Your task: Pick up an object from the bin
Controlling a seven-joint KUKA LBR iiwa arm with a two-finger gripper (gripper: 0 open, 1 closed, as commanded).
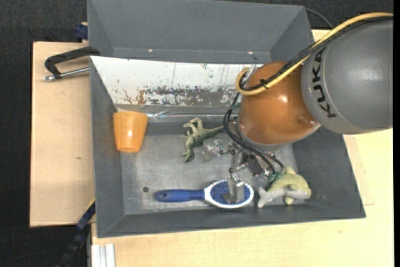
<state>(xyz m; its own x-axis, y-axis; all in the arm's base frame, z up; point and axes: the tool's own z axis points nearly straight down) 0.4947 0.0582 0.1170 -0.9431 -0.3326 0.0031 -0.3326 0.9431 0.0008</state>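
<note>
Zero picked so far, I'd say: the pincer is down on the round head of the blue brush in the bin. Can't tell how open it is. Gripping and lifting remain.

Bright glare, back of bin

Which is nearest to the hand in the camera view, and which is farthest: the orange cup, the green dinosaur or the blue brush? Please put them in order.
1. Blue brush: its round head lies directly under the hand, low in the view.
2. Green dinosaur: in the middle, up and left of the hand.
3. Orange cup: far left.
</note>
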